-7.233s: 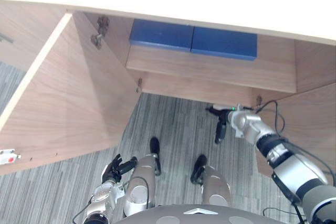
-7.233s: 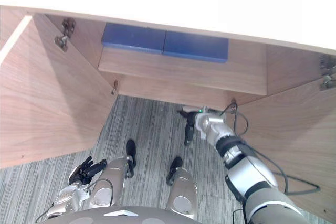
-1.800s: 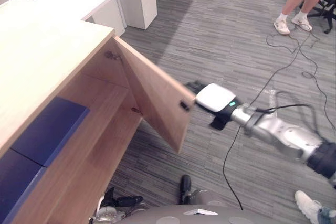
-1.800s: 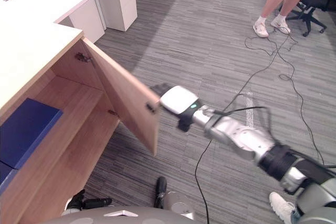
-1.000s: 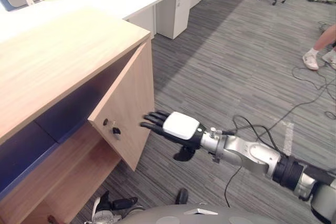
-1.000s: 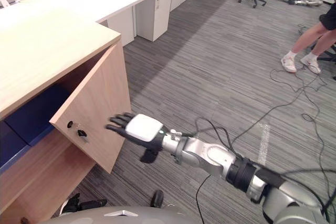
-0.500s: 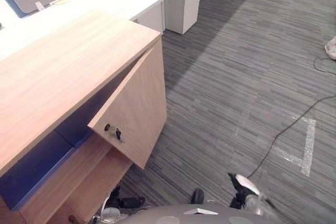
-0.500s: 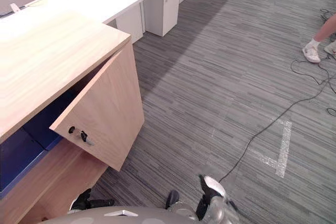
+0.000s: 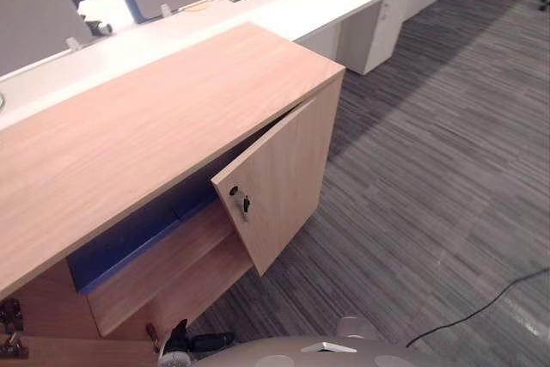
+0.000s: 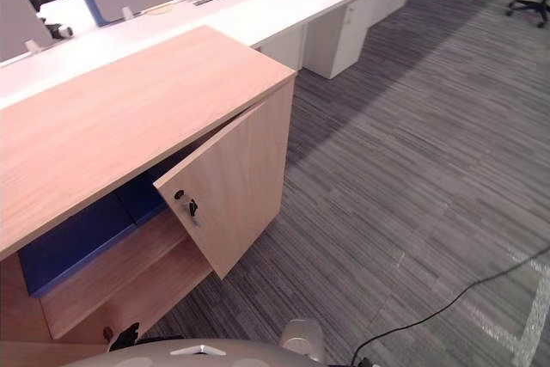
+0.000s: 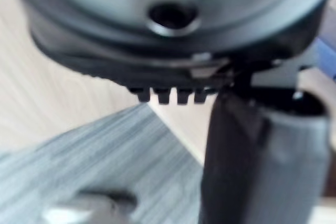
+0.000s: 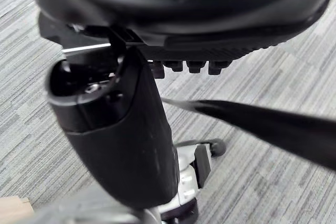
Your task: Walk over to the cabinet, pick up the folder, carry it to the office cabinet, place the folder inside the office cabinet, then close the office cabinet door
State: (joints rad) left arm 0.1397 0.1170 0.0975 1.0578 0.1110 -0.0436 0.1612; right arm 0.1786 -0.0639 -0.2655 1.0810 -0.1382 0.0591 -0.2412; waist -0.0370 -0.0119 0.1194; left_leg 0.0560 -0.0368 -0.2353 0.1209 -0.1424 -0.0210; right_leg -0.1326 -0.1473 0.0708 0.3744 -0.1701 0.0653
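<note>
Wooden door [image 9: 279, 182]: is standing ajar, swung most of the way toward the front of the cabinet [image 9: 155, 126]. It was sticking straight out 1.8 s ago, so the push has been taking effect, but the closing is not yet finishing.
Key [image 9: 245, 204]: is hanging in the lock on the door's outer face, near its free edge.
Folder [image 9: 129, 240]: is lying flat on the upper shelf inside the cabinet, with its blue edge showing through the remaining gap. The placing step is reading as done.
Right hand [image 12: 121, 140]: is hanging low over the grey carpet [image 9: 430, 169], thumb standing off and fingers relaxed, clamping on nothing. It was reaching flat toward the door face a second ago and is now well apart from the door.
Left hand [image 9: 182, 339]: is idling low near the cabinet's foot, fingers stretched out, holding nothing.
Second leaf [image 9: 69, 354]: is showing as a hinged wooden panel at the lower left edge. It is apparently the other door, standing open.
Viewpoint: is turning between pictures, so part of the door's apparent shift is camera motion.
Task meaning: is nearing completion by this judgement. One more push is likely needed to seat the door flush.
</note>
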